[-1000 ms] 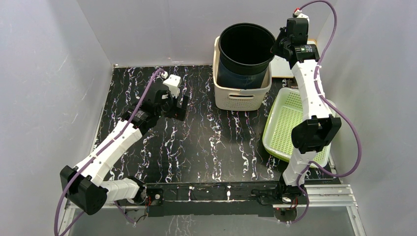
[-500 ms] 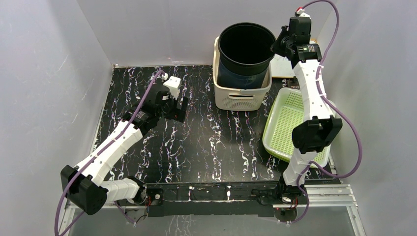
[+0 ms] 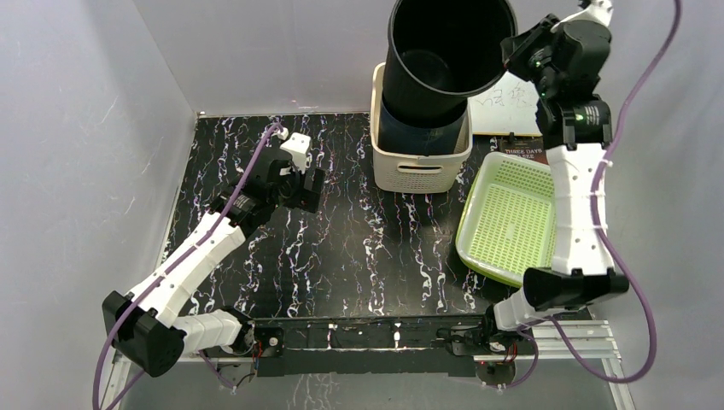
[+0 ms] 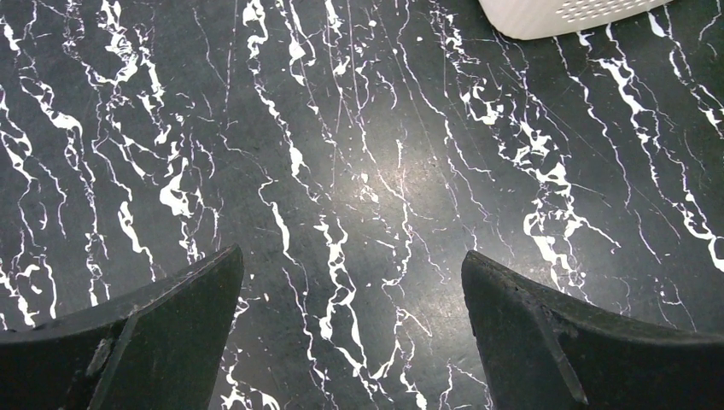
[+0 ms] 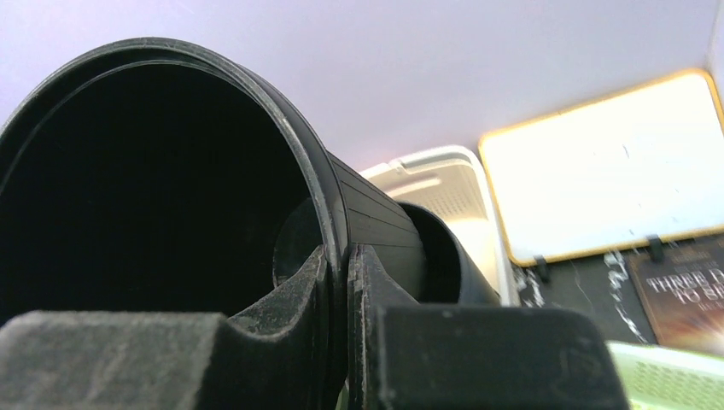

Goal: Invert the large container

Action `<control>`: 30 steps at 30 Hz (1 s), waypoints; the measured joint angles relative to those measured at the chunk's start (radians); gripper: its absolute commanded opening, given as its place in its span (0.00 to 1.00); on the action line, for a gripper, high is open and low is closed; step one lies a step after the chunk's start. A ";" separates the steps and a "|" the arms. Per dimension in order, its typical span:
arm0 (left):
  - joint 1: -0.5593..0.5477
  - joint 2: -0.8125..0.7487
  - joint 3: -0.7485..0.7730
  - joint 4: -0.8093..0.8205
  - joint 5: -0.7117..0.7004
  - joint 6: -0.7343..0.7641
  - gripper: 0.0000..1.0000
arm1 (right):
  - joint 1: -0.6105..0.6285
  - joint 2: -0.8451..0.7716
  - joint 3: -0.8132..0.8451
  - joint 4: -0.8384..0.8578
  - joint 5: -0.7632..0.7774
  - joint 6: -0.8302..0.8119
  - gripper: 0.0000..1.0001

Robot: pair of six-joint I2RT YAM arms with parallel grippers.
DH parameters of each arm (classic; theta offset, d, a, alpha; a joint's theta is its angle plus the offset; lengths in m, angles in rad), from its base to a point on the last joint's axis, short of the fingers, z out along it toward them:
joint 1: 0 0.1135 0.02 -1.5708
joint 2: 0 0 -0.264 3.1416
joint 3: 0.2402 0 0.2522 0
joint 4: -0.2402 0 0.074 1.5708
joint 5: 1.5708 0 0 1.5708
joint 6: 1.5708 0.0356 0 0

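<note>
The large container [image 3: 444, 51] is a tall black bucket, mouth up and slightly tilted, hanging in the air above the white basket [image 3: 418, 171]. My right gripper [image 3: 510, 47] is shut on its right rim, one finger inside and one outside. The right wrist view shows the rim of the large container [image 5: 171, 188] pinched in the right gripper [image 5: 341, 273]. A second dark container [image 3: 423, 132] still stands in the basket below it. My left gripper [image 3: 305, 192] hovers open over the black marble table [image 4: 359, 154], nothing between its fingers [image 4: 154, 333].
A green perforated tray [image 3: 508, 213] lies at the right of the table. A whiteboard [image 3: 504, 102] and a dark book [image 3: 522, 152] sit behind it by the back wall. Grey walls close in the table at the back and both sides.
My right arm has risen sharply, lifting the large container up out of the dark container in the basket. The left arm has barely moved.
</note>
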 measured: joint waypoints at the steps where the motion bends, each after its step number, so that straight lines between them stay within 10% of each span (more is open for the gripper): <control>1: 0.000 -0.001 0.000 -0.001 -0.005 0.000 0.98 | -0.001 -0.025 -0.008 0.021 -0.006 0.010 0.00; 30: -0.001 -0.108 0.684 -0.117 -0.491 -0.018 0.98 | 0.100 -0.153 -0.154 0.331 -0.400 0.186 0.00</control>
